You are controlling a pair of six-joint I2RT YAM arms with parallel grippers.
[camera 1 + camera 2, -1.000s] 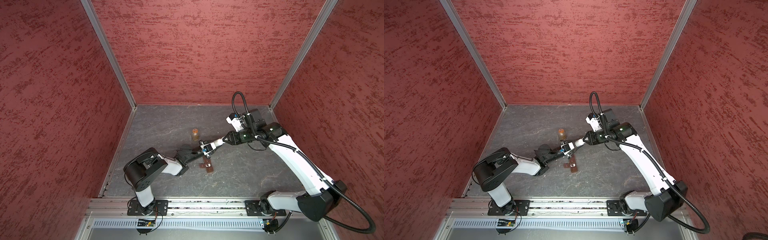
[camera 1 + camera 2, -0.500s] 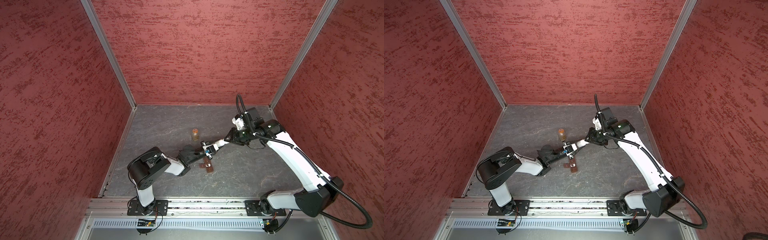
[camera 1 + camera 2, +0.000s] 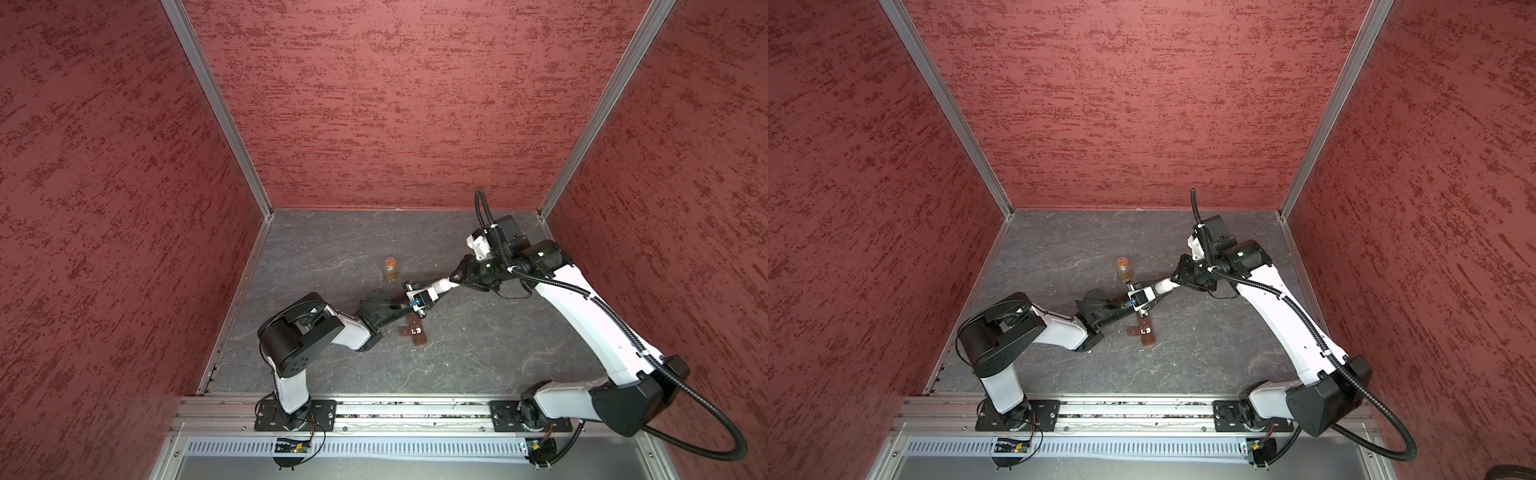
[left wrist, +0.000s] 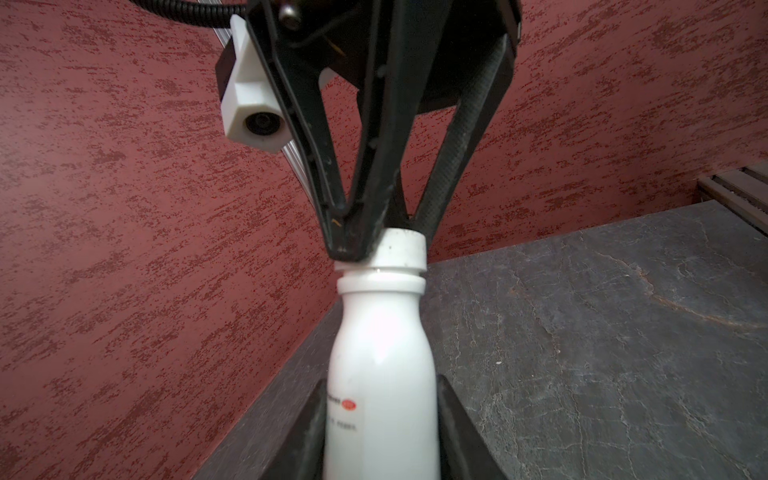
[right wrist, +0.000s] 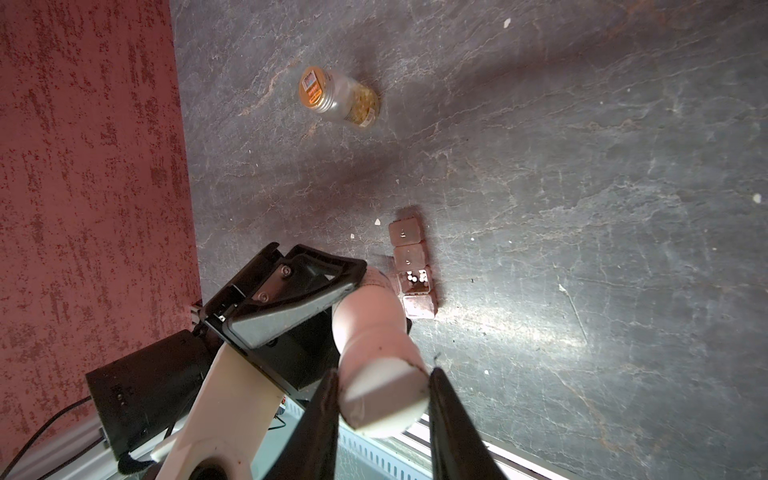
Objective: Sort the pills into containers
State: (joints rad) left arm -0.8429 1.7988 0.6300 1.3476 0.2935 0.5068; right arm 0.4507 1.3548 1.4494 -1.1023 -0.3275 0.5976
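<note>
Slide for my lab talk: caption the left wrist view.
The left tool grips a white bottle while the right tool pinches its white cap.

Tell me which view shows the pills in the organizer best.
The right wrist view: the pills show as separate white beads in one open cell of the pill organizer. Both top views give only a whitish speck; the left wrist view misses them.

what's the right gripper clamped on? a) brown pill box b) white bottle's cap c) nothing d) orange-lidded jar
b: in the left wrist view the right gripper pinches the cap of the white bottle, whose body the left gripper holds
</note>
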